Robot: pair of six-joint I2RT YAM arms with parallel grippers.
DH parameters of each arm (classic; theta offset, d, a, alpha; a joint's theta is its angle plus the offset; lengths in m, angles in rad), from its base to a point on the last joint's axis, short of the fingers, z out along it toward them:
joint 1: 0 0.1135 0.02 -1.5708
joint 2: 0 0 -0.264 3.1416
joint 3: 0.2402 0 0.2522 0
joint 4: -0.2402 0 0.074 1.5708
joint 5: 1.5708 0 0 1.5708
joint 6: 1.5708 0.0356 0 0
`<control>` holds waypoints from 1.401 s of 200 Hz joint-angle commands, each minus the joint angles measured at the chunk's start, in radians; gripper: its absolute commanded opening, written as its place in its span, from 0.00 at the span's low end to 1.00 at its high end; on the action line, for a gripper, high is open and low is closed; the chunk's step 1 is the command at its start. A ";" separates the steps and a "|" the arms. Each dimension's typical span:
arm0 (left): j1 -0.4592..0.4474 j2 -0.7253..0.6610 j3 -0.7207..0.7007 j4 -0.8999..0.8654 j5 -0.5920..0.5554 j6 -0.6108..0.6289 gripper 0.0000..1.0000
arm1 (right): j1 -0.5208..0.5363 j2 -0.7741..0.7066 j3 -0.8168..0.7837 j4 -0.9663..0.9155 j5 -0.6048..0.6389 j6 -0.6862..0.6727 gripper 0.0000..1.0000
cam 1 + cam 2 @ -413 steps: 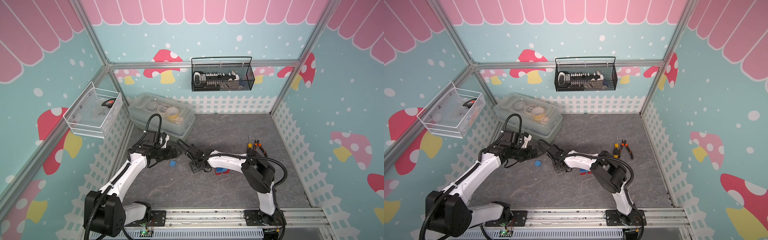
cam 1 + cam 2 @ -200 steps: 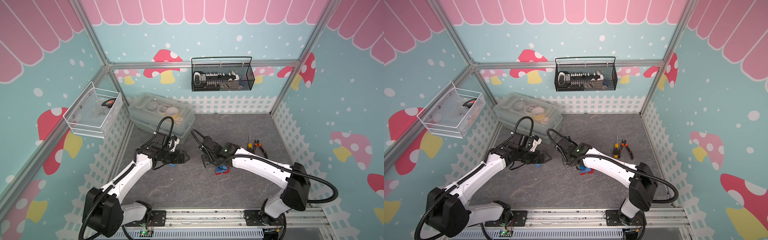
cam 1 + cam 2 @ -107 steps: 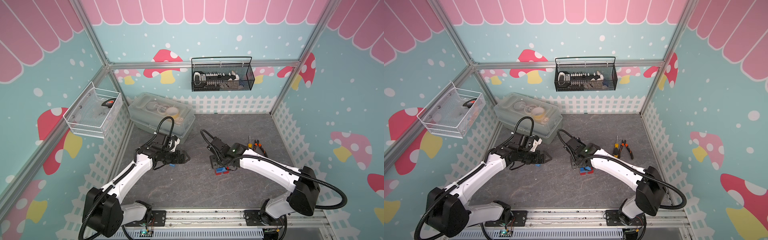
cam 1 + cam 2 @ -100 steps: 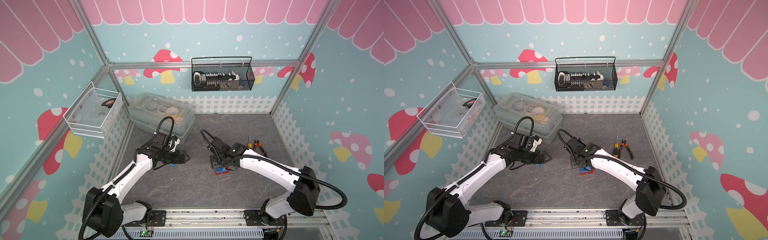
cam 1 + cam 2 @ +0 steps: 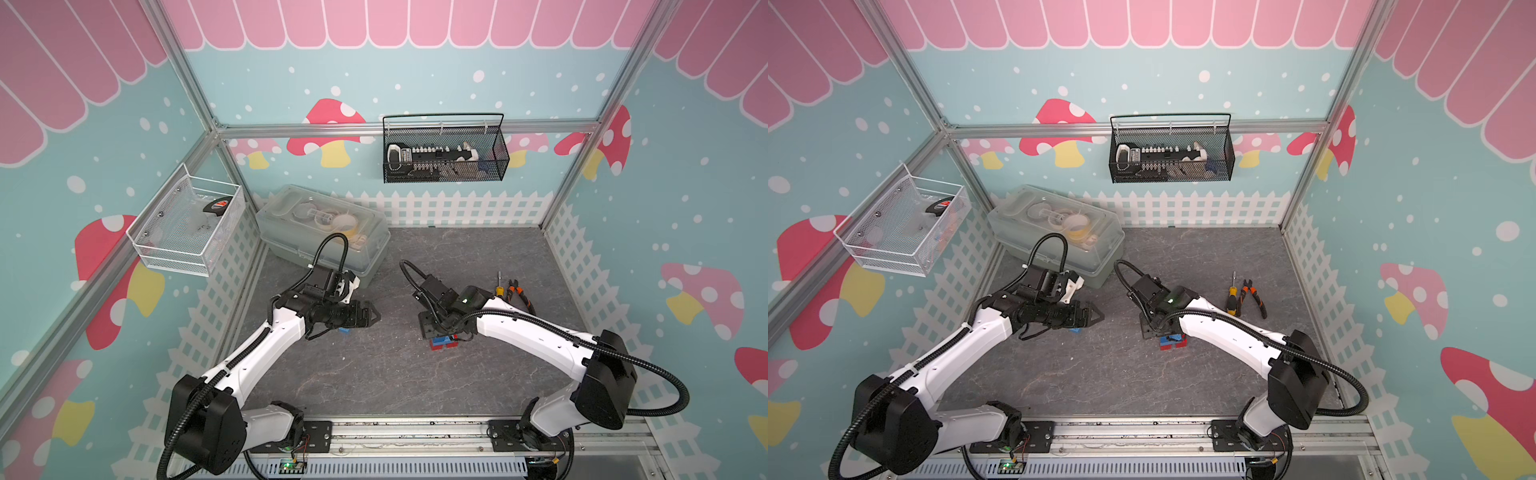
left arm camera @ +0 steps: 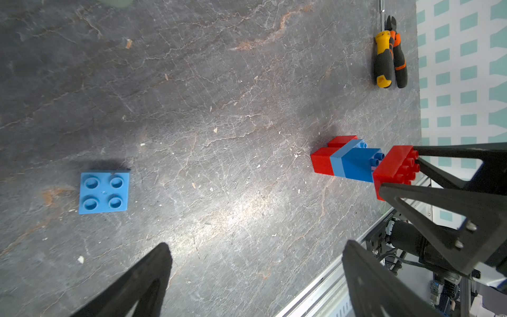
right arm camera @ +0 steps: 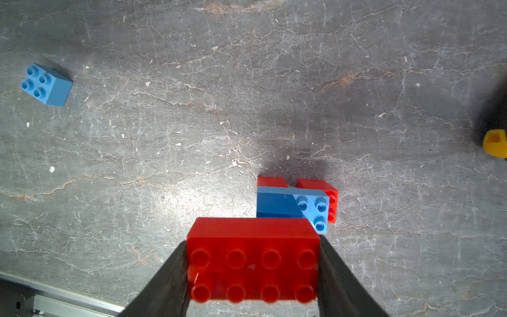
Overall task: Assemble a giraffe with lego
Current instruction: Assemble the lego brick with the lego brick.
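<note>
Well, the grey slate table (image 5: 374,374) takes up most of the view, with a clear lidded box (image 5: 324,232) pushed into its far left corner, out of the arms' way. The left gripper (image 5: 372,316) hangs low with its jaws spread wide and nothing between them. A loose light-blue brick (image 6: 104,192) lies studs up on the slate just under it, so I'd guess that piece is meant to go on last. The right gripper (image 5: 434,330) is clamped on the ends of a long red brick (image 7: 252,238), which keeps the studded face clear. It holds the brick right at the top of the half-built giraffe (image 6: 354,164), which stands near the middle of the table: two red legs, a pale blue plate and a dark blue neck. I can't tell whether the red brick is pressed home. A screwdriver and pliers (image 6: 389,60) lie side by side by the fence. I can read no writing anywhere.
</note>
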 commanded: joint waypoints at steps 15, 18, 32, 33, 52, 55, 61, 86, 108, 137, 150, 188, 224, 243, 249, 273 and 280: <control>-0.007 -0.018 0.003 -0.012 0.006 0.018 0.97 | -0.003 0.031 -0.021 -0.018 -0.002 0.023 0.52; -0.008 -0.018 0.003 -0.012 0.005 0.018 0.97 | -0.003 0.031 -0.021 -0.019 -0.001 0.023 0.52; -0.008 -0.019 0.002 -0.012 0.004 0.020 0.97 | -0.003 0.030 -0.024 -0.018 0.000 0.025 0.52; -0.008 -0.018 0.001 -0.012 0.004 0.020 0.97 | -0.003 0.030 -0.025 -0.018 0.000 0.025 0.52; -0.009 -0.018 0.003 -0.011 0.005 0.020 0.97 | -0.004 0.028 -0.029 -0.018 0.000 0.026 0.52; -0.009 -0.018 0.003 -0.012 0.004 0.020 0.97 | -0.003 0.028 -0.030 -0.018 -0.001 0.026 0.52; -0.009 -0.018 0.003 -0.012 0.004 0.020 0.97 | -0.004 0.029 -0.032 -0.019 -0.003 0.027 0.52; -0.009 -0.020 0.003 -0.012 0.003 0.020 0.97 | -0.004 0.030 -0.048 -0.011 -0.002 0.032 0.52; -0.009 -0.020 0.001 -0.011 0.000 0.020 0.97 | -0.003 0.032 -0.054 -0.008 -0.006 0.035 0.52; -0.008 -0.020 0.003 -0.012 0.001 0.020 0.97 | -0.002 0.023 -0.054 -0.007 -0.008 0.038 0.51; -0.010 -0.021 0.002 -0.011 -0.001 0.022 0.97 | 0.000 0.020 -0.054 -0.007 -0.007 0.040 0.51; -0.009 -0.021 0.003 -0.011 -0.001 0.022 0.97 | 0.007 0.025 -0.051 -0.007 -0.014 0.046 0.51; -0.009 -0.023 0.002 -0.012 0.000 0.022 0.97 | 0.014 0.027 -0.051 -0.007 -0.010 0.051 0.51; -0.009 -0.024 0.003 -0.012 -0.002 0.021 0.97 | 0.017 0.028 -0.050 -0.007 -0.012 0.052 0.51; -0.009 -0.023 0.003 -0.011 -0.002 0.021 0.97 | 0.017 0.029 -0.051 -0.007 -0.012 0.053 0.51; -0.009 -0.024 0.003 -0.012 -0.001 0.021 0.97 | 0.023 0.026 -0.057 -0.007 -0.010 0.058 0.51; -0.009 -0.025 0.003 -0.012 -0.001 0.021 0.97 | 0.025 0.026 -0.058 -0.010 -0.009 0.058 0.51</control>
